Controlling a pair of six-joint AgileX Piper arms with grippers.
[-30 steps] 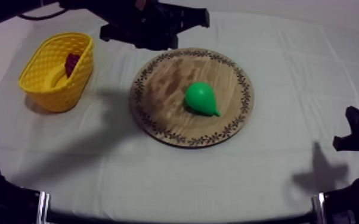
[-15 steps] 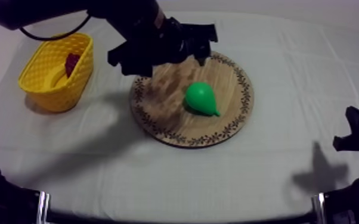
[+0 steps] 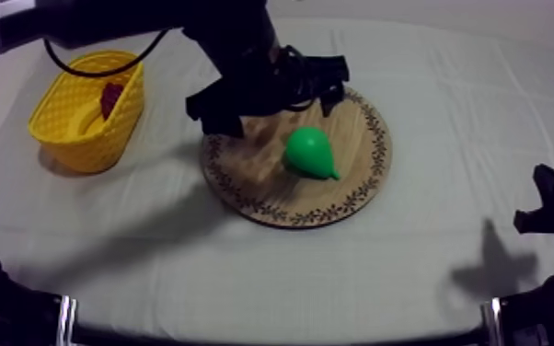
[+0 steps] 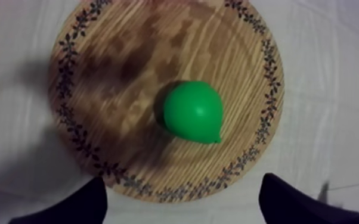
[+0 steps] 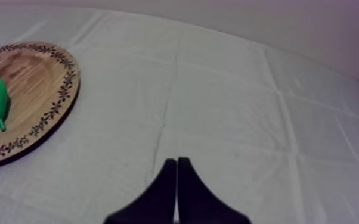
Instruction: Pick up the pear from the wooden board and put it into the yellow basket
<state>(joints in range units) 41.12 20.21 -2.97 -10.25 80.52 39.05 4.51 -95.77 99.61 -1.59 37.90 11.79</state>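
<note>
Hovering left pincer (image 4: pixel 183 182), spread wide, pear (image 4: pixel 192 111) just ahead

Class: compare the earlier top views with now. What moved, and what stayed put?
The left gripper came in from the far side to hang over the board, near the pear, open and holding nothing. The pear, board, basket and right gripper stayed put.

looks like a robot lab: plain cloth-draped table (image 3: pixel 446 147), bare pale wall (image 5: pixel 289 24) past its far edge, black arm (image 3: pixel 235 46) overhead.
</note>
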